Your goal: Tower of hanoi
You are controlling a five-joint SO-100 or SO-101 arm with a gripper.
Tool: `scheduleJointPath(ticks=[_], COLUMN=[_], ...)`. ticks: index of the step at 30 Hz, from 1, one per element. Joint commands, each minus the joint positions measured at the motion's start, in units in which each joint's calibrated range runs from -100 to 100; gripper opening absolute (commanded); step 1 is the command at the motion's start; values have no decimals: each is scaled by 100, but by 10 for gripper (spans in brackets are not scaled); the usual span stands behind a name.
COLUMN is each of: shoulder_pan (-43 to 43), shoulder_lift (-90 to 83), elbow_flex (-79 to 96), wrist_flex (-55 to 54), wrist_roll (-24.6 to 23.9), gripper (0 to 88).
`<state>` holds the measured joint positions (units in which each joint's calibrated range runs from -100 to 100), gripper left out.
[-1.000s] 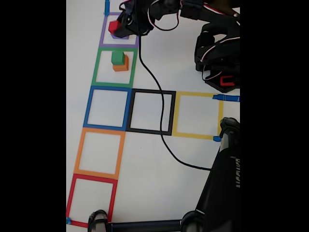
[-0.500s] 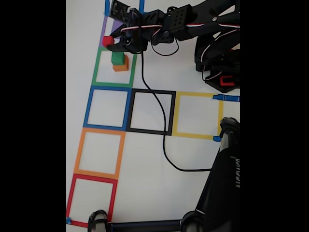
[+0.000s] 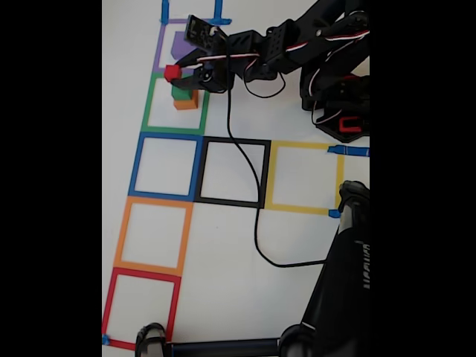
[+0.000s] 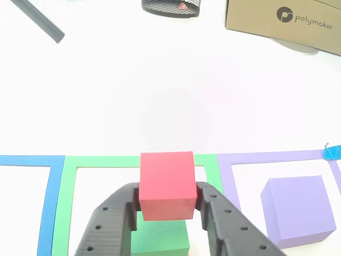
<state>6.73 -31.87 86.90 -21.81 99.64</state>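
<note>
One cube, the red cube (image 4: 166,184), is pinched in the claw (image 3: 178,74) just above the green cube (image 4: 160,241) stacked on orange; next it needs lowering squarely and releasing.

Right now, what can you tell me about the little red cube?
The red cube is plain, matte and smooth, with sharp edges and no marks. It is the smallest cube in sight. The black fingers squeeze it from both sides, so it sits level in the gripper. In the other view it hangs just above the green cube, inside the green tape square; whether the two touch is unclear. The purple cube sits apart, in the next square.
</note>
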Motion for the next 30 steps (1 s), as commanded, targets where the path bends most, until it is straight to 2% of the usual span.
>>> scheduleJointPath(ticks=[1,30], shoulder_pan=[-2,-50], shoulder_lift=[220,1100], elbow_flex=[-35,183], wrist_flex=[-435,-1415], wrist_roll=[36,36], gripper=[26,29])
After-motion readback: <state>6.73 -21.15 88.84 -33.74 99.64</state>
